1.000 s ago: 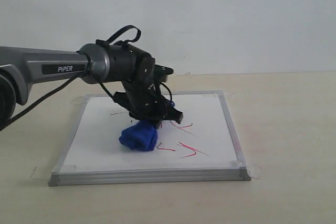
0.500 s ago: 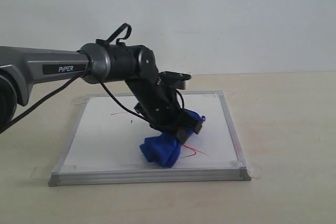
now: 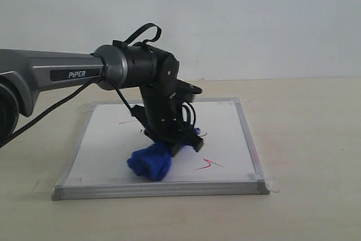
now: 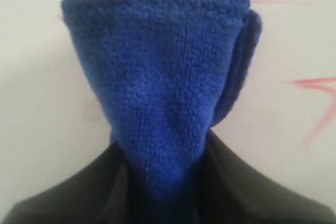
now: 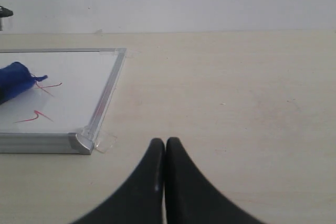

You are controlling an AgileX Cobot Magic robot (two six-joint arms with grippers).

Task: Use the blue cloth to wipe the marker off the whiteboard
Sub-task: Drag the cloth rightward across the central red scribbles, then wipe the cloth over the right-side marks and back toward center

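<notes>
table [image 3: 310, 139]: light wood, whiteboard [image 3: 107, 150] lies flat on it, taped at the corners.
left arm [image 3: 67, 74] reaches in over the board's left edge, wrist bent down at mid-board.
blue cloth [image 3: 149, 162] sits on the board just inside the near edge, about midway along it and touching the surface. the middle is pinched up in the gripper and the wide end fans out. long axis runs diagonally through the jaws at mid-board, with the wide free end pointing toward the near left corner.
left gripper [image 3: 177, 142]: clamped on the cloth's middle.
right gripper [image 5: 165, 150]: jaws together, holding nothing, parked over bare table off the board's near right corner.
marker [image 3: 208, 165]: a red zigzag is left near the near edge toward the right corner, a short stroke just beside the gripper, and faint red and dark ticks toward the far left corner.
progress, my read: most of the board is white, so well past half. three small patches are left to wipe.
</notes>
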